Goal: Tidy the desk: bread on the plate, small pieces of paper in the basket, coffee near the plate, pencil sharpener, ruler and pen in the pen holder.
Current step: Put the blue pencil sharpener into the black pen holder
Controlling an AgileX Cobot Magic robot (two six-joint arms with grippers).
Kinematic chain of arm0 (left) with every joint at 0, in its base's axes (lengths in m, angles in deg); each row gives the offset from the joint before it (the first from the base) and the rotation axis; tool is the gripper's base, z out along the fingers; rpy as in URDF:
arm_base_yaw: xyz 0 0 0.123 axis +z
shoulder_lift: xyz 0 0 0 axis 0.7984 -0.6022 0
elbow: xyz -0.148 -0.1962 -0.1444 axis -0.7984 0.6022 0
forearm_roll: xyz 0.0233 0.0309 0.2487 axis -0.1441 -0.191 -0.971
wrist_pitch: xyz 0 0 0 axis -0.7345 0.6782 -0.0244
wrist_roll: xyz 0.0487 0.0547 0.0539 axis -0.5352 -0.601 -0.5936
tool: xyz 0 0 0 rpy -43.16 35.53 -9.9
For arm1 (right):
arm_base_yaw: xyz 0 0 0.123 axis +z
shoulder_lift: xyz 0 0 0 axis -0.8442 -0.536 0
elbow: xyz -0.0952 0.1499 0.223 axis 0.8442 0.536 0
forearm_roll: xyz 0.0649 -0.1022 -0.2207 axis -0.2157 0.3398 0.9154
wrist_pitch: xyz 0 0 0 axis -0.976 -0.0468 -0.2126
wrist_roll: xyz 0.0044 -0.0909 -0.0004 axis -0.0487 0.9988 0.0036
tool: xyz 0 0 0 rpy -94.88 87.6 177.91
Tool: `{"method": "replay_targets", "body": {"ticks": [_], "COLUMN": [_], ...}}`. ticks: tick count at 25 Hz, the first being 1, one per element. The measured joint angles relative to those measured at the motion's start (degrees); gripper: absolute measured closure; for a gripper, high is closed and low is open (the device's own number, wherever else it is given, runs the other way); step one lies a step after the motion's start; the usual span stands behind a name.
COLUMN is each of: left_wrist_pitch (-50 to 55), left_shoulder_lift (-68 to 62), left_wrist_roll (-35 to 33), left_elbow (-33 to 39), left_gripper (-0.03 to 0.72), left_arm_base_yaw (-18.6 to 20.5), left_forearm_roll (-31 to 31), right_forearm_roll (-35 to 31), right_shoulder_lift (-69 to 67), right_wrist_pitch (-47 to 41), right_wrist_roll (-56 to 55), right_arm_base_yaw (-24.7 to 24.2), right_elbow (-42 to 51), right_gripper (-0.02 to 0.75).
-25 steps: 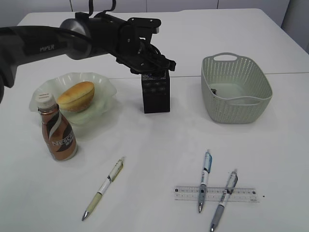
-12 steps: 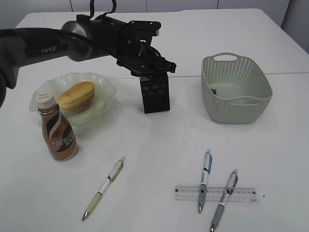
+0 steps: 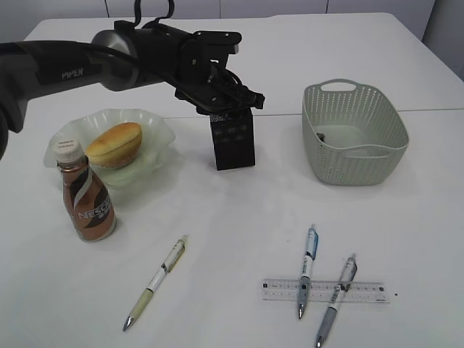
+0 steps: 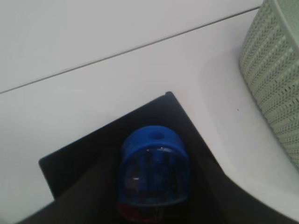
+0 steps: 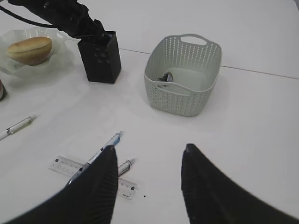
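white desk (image 3: 239,217), three pens (image 3: 308,270), one ruler (image 3: 322,291), left gripper (image 3: 230,100) gripping one blue sharpener (image 4: 154,170), right gripper (image 5: 147,179) open

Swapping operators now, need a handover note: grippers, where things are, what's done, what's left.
Left gripper: over the pen holder, shut on the blue sharpener, not released.
Right gripper: open, empty, above the desk.
Done: bread on plate; coffee beside it; something small in basket.
Left: drop sharpener, then ruler and three pens into the holder.
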Motion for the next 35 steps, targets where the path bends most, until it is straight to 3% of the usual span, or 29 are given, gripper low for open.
{"method": "replay_targets", "body": {"ticks": [35], "left_wrist_pitch": [-0.45], "left_shoulder_lift": [1.9], "left_wrist_roll": [0.0], "left_elbow": [0.0], "left_gripper": [0.375], "left_arm_base_yaw": [0.0], "left_forearm_roll": [-0.08], "right_forearm_roll": [2.59], "right_shoulder_lift": [0.0], "right_wrist_pitch": [0.0], "right_wrist_roll": [0.0], "right_arm_base_yaw": [0.0], "right_elbow": [0.0], "right_gripper": [0.376]}}
